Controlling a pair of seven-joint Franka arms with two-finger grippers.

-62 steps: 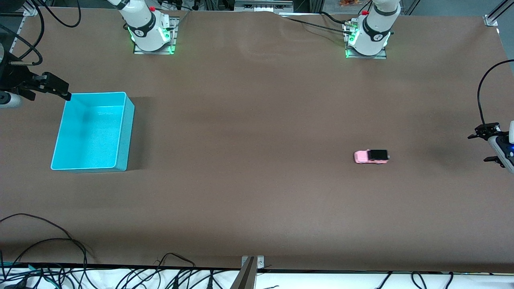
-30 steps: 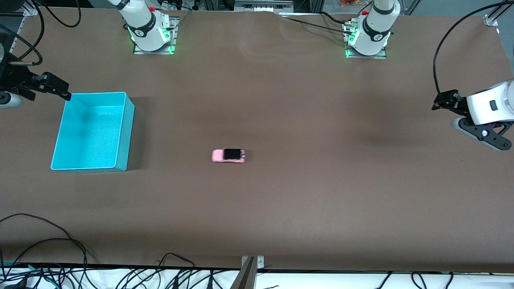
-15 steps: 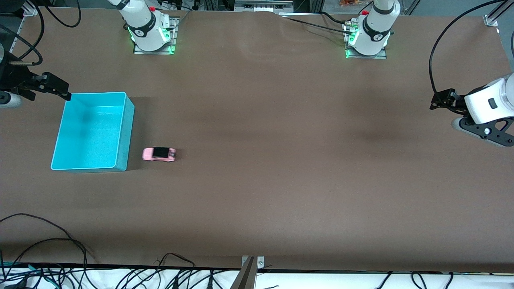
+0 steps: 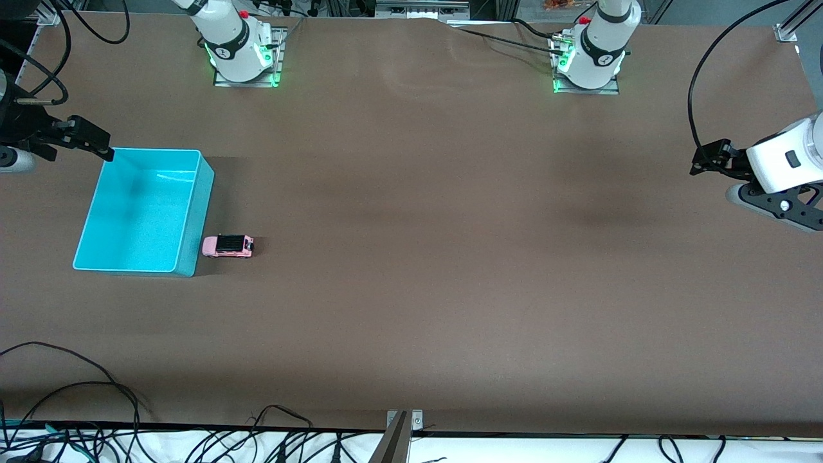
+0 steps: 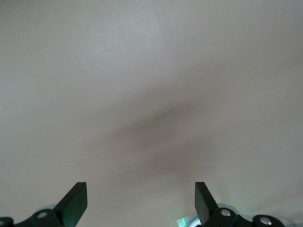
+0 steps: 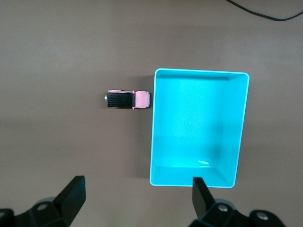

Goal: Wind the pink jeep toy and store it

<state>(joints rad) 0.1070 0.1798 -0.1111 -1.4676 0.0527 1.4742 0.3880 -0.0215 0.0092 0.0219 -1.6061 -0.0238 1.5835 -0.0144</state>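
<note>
Front view: the jeep [image 4: 228,245] sits on the table [image 4: 418,225] with its nose against, or just beside, the bin's [image 4: 188,222] side wall, at the corner nearer the camera. It is outside the bin, so storing is not yet done. My right gripper [image 4: 90,143] hangs over the bin's corner farthest from the camera, at the right arm's end of the table. My left gripper [image 4: 710,161] hovers at the left arm's end, well apart from everything; that arm waits.

Left wrist view: only bare table under me, my left fingers [image 5: 73,203] spread wide with nothing between them.

Right wrist view: I look straight down on the bin [image 6: 156,127] and the jeep [image 6: 127,99], which points at the bin's long wall. My right fingers [image 6: 71,193] stand apart, empty.

The pick is mine on the right, I judge. I should shift over the jeep, turn my wrist so the fingers close across its narrow flanks, and come down clear of the wall. Grip lightly at mid-body, off the wheels, lift above the rim, then release low inside.
</note>
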